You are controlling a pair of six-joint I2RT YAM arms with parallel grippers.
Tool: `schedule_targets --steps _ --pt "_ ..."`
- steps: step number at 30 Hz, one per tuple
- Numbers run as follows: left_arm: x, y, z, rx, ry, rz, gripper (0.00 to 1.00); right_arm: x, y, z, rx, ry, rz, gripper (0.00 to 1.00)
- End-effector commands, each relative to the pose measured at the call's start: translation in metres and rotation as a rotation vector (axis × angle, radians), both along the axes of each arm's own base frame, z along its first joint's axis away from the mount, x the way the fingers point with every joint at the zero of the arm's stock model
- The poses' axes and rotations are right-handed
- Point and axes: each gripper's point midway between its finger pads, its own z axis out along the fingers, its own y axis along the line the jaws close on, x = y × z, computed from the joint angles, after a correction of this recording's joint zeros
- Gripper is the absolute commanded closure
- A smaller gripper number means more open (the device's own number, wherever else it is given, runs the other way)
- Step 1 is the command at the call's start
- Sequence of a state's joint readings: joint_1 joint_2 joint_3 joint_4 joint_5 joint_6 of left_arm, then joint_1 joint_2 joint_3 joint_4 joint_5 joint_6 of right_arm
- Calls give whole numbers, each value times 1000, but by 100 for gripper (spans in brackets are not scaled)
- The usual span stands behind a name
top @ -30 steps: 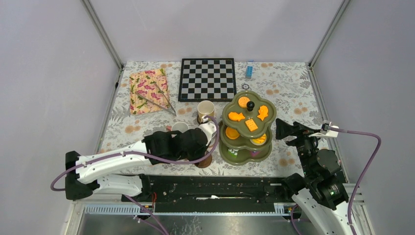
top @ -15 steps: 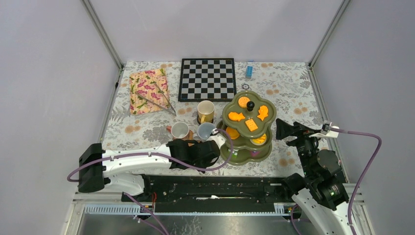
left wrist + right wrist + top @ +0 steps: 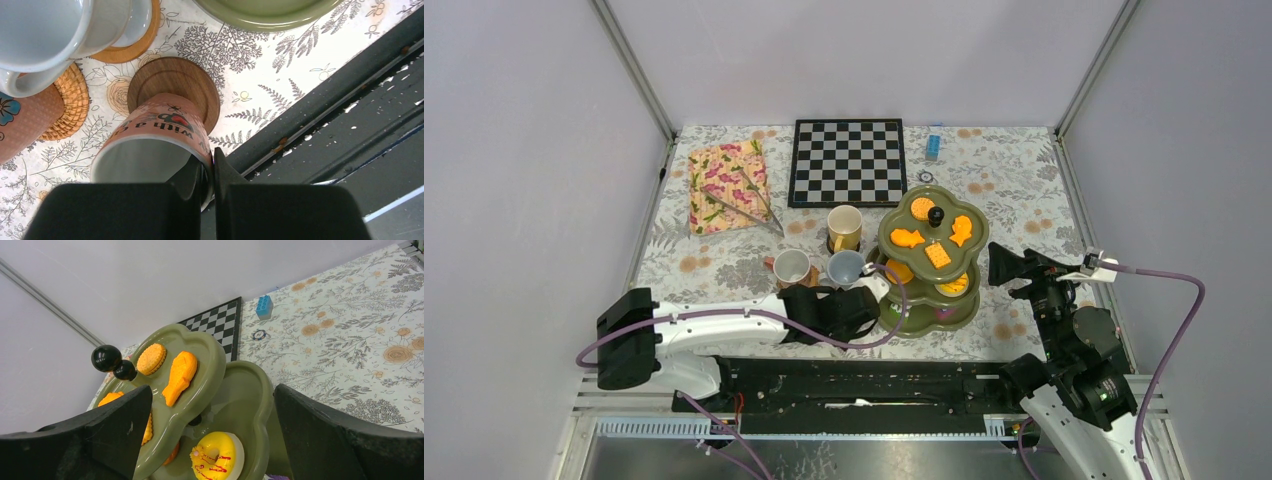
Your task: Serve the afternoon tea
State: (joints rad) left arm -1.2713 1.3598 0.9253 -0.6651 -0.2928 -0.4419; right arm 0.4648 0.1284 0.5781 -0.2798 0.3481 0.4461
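Left gripper (image 3: 206, 172) pinching rim of pink lettered mug (image 3: 150, 142) — one finger inside, one outside. Mug over wooden coaster (image 3: 172, 80), resting or just lifted, cannot tell; lettering partly cut off, whole mug hidden under wrist from above. White mug (image 3: 791, 266) and pale blue mug (image 3: 845, 267), covered by arm a second ago, now exposed. Olive stand (image 3: 886, 228) just right of them. Right gripper (image 3: 1004, 265) spread wide beside stand — unmoved.

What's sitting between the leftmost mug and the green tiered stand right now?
The pale blue mug, as the top view shows: it stands right of the leftmost mug and just left of the stand.
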Motion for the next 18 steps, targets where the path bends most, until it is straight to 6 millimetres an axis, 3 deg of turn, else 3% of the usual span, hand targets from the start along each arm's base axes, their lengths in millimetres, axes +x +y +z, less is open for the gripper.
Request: schedule_targets --steps 1,18 --pt "13 -7 3 -37 -37 12 100 -3 -3 11 16 -31 -5 2" --pt "11 -10 -1 -62 0 10 95 -3 -2 11 20 -30 -5 2"
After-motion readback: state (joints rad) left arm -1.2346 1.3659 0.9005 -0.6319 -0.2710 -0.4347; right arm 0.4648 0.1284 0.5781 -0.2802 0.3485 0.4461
